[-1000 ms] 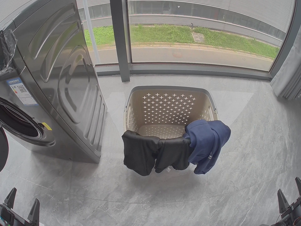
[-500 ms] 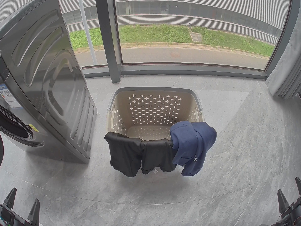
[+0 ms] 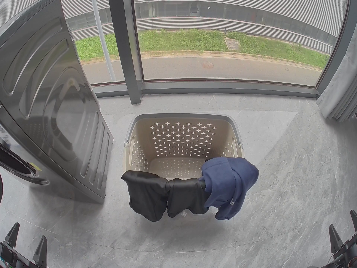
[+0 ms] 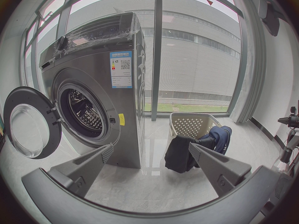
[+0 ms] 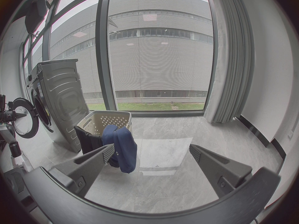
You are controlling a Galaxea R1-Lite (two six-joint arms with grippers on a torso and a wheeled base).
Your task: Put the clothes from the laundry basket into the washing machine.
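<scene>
View has shifted over the last second: the laundry basket (image 3: 182, 118) now sits lower and more central, and the washing machine (image 3: 48, 105) has slid toward the frame edge. The whole frame moved, so that's camera/base motion, not the things.

The black garment (image 3: 148, 194) and blue hoodie (image 3: 228, 181) hang over the basket's near rim, touching, with the hoodie at the basket's right end. The basket floor looks bare. The washing machine stands just left of the basket with its door (image 4: 31, 122) swung open.

Left gripper (image 3: 29, 235) and right gripper (image 3: 342, 222) are both spread wide and empty, well short of the basket. Reads as lining up on the basket; no pick started, nothing loaded yet.
</scene>
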